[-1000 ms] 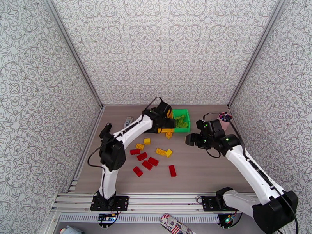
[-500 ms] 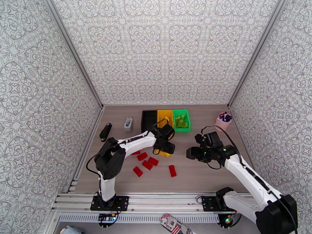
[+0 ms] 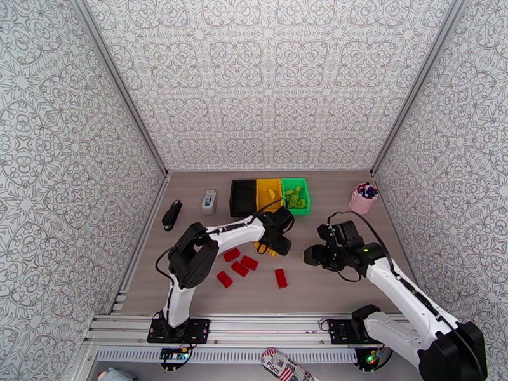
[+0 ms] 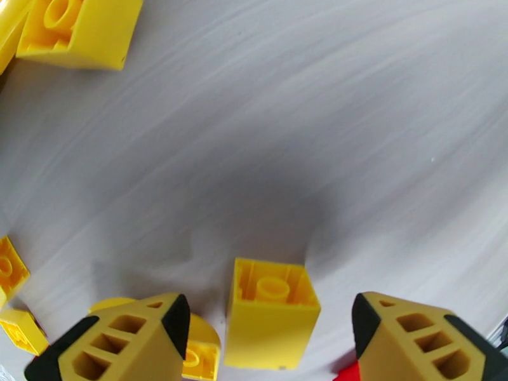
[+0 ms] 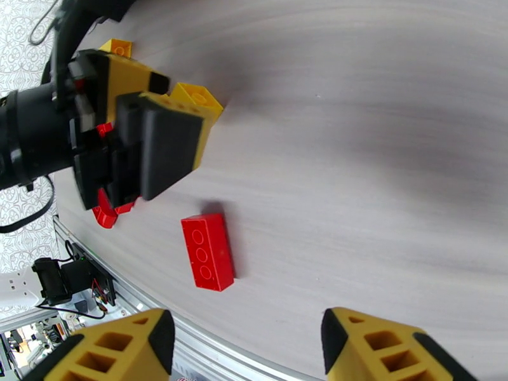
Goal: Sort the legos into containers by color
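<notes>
Containers point(image 3: 242, 197): green bin point(image 3: 294, 181) holds lime legos point(image 3: 295, 199), yellow bin point(image 3: 268, 182) perhaps one; left tool point(image 4: 270, 312), right tool point(image 5: 246, 326) open.

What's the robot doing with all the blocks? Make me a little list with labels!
Bins: black bin, yellow bin, green bin, side by side at the far side of the table
In the green bin: green bricks
Left fingers: open, one on each side of a yellow brick lying on the table
Right fingers: open, empty, above the table near a red brick
Loose on the table: more red and yellow bricks
</notes>
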`<action>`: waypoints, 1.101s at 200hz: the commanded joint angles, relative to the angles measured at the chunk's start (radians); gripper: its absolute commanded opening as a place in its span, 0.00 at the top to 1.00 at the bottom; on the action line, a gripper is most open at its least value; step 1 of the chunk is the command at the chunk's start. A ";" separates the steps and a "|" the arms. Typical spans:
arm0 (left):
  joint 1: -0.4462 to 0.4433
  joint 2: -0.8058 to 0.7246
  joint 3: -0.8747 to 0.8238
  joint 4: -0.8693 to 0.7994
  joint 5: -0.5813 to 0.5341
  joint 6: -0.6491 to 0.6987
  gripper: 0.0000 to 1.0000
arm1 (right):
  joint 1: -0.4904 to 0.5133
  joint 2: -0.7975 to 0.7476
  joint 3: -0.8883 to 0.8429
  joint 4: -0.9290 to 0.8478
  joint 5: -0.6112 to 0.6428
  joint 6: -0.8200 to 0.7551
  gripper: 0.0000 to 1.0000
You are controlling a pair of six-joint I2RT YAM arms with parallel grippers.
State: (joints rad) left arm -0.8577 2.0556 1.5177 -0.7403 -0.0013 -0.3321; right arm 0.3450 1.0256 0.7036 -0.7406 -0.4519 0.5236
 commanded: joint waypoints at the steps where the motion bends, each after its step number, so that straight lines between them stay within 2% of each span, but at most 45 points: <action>1: -0.016 0.024 0.023 -0.033 -0.024 0.031 0.33 | -0.008 0.001 -0.004 0.015 -0.010 0.006 0.36; 43: -0.026 0.032 0.022 -0.041 -0.036 0.022 0.50 | -0.008 0.003 -0.006 0.015 -0.007 0.004 0.37; 79: -0.021 0.023 0.027 -0.039 -0.041 0.008 0.61 | -0.008 0.011 -0.008 0.028 -0.014 0.010 0.39; 118: 0.028 -0.030 0.018 0.011 0.016 -0.026 0.63 | -0.008 0.058 0.015 0.095 -0.083 0.037 0.38; 162: 0.139 -0.075 0.048 0.086 0.100 -0.084 0.64 | -0.008 0.183 0.107 0.213 -0.158 0.111 0.38; 220: 0.276 -0.020 0.220 0.109 0.113 -0.128 0.64 | -0.008 0.334 0.291 0.243 -0.197 0.158 0.40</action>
State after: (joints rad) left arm -0.6155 2.0193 1.6379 -0.6605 0.0864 -0.4271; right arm 0.3447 1.3300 0.9134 -0.5213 -0.6170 0.6552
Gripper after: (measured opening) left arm 0.362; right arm 0.608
